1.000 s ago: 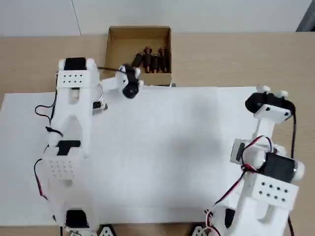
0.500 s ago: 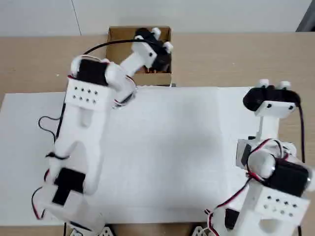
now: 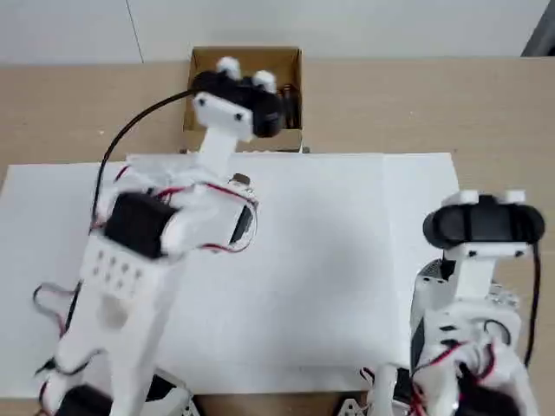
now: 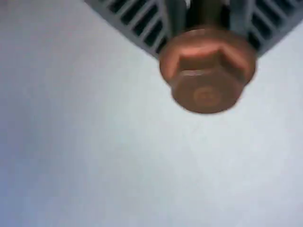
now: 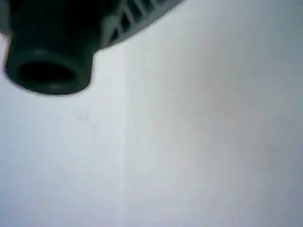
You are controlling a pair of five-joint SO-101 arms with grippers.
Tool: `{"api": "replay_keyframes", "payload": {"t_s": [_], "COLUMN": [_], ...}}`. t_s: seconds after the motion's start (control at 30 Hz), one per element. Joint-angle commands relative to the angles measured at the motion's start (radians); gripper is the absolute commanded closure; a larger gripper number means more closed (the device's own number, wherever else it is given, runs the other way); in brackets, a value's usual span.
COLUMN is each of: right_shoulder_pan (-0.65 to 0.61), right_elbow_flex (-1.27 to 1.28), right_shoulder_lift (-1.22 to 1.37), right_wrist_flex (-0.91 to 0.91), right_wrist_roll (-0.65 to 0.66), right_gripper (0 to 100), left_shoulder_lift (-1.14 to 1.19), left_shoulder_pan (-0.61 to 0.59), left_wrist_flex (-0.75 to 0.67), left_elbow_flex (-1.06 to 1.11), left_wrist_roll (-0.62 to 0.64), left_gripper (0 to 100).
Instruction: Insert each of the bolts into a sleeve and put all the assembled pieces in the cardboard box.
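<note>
Holding bolt (image 4: 206,71) clamped in left gripper (image 4: 207,12), up by cardboard box (image 3: 245,54) at far side of table (image 3: 416,104). Gripping black sleeve (image 5: 49,71) tight in right gripper (image 5: 64,21), over white paper (image 3: 329,260), near right. Spotting assembled pieces (image 3: 291,102) inside box, right side.

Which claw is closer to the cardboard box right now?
Left. The left claw is just in front of the cardboard box; the right claw is far off, over the white paper.

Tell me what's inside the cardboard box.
Dark assembled pieces show at the right side of the cardboard box. An arm covers the rest of the inside, so their count is unclear.
</note>
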Motion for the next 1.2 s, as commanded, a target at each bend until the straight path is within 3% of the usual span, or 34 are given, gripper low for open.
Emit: {"api": "replay_keyframes", "payload": {"t_s": [0.0,0.23,0.5,0.63,0.9,1.03,1.17], "right_shoulder_pan": [-0.002,-0.030,-0.308,-0.443,-0.679,-0.779,-0.889], "right_elbow_flex": [0.081,0.238,0.373,0.457,0.614,0.660,0.687], "right_shoulder_lift": [-0.065,-0.117,-0.117,-0.117,-0.117,-0.117,-0.117], "right_wrist_flex": [-0.090,-0.208,-0.378,-0.515,-0.716,-0.742,-0.742], "right_wrist_roll": [-0.069,-0.152,-0.278,-0.313,-0.307,-0.305,-0.304], "right_gripper": [99.5,99.5,99.5,99.5,99.5,99.5,99.5], "left_shoulder_lift": [-0.180,-0.463,-0.804,-0.936,-1.204,-1.344,-1.333], "left_shoulder_pan": [0.003,-0.117,-0.245,-0.262,-0.258,-0.256,-0.224], "left_wrist_flex": [-0.114,-0.336,-0.532,-0.569,-0.583,-0.594,-0.631], "left_elbow_flex": [0.145,0.544,0.866,0.974,1.161,1.213,1.222], "left_wrist_roll": [0.094,0.183,0.183,0.215,0.445,0.462,0.463], "left_gripper": [100,100,100,100,100,100,100]}}
